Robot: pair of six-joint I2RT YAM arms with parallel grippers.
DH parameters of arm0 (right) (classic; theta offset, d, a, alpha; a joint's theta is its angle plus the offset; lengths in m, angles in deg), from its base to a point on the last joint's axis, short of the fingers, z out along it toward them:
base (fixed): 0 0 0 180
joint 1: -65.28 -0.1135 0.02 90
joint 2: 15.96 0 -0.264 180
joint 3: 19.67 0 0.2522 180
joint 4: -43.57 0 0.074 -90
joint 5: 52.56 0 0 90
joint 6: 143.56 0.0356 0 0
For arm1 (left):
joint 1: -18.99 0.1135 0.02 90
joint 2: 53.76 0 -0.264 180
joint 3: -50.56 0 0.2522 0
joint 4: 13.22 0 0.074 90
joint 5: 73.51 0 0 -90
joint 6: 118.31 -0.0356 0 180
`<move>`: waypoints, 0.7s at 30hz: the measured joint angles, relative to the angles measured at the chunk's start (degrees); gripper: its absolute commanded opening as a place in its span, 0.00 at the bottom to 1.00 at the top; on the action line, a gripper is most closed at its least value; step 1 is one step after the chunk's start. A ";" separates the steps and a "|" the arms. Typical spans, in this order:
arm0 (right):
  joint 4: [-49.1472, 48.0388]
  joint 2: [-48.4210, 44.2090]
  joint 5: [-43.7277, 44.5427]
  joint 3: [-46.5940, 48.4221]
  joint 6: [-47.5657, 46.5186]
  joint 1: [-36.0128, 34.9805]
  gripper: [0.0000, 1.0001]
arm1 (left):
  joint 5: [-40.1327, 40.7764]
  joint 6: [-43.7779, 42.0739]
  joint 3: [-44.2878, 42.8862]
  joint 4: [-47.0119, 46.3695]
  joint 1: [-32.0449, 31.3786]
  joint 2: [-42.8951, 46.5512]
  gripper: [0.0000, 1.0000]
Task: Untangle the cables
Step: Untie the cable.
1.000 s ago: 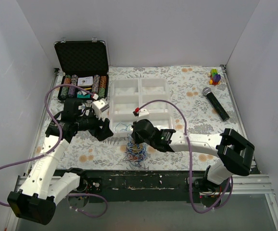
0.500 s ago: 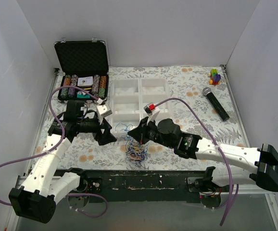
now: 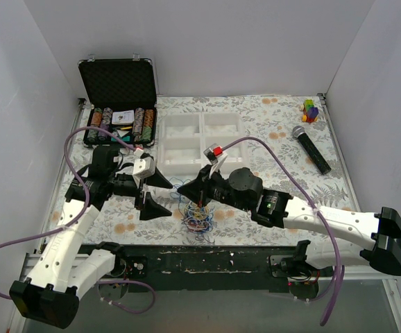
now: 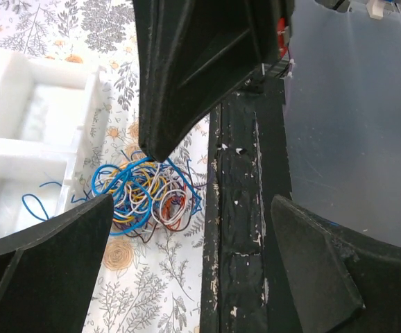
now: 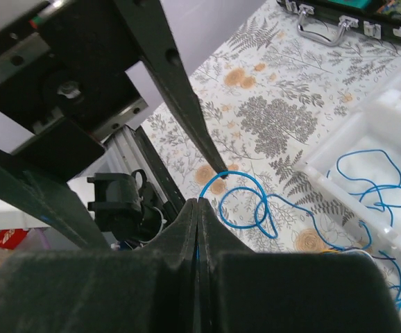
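Note:
The cables lie as a tangle of blue, yellow, orange, white and dark wires near the table's front edge, also seen in the left wrist view. My right gripper hangs just above and left of the tangle. It is shut on one blue cable, which loops away over the mat. My left gripper stands wide open beside it with nothing between its fingers. One left fingertip sits at the blue cable's loop.
A white compartment tray stands behind the tangle, with loose blue cables in its near compartment. An open black case of poker chips is at the back left. A microphone and a small coloured toy lie at the right.
My left gripper has opened wide. My right arm has stretched out and its gripper has drawn back from over the tangle, up and to the left, with a blue cable.

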 measured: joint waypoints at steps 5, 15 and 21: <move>-0.76 0.02 0.24 1.97 -0.66 -1.25 0.01 | 0.17 4.72 2.27 -7.15 -0.17 0.35 0.98; -1.25 0.55 0.72 3.08 -1.81 -2.64 0.01 | 1.53 16.50 5.01 -20.90 -1.53 -2.43 0.97; -2.27 1.09 1.29 4.22 -2.91 -2.75 0.01 | 0.24 19.63 5.09 -22.84 -6.95 -3.28 0.93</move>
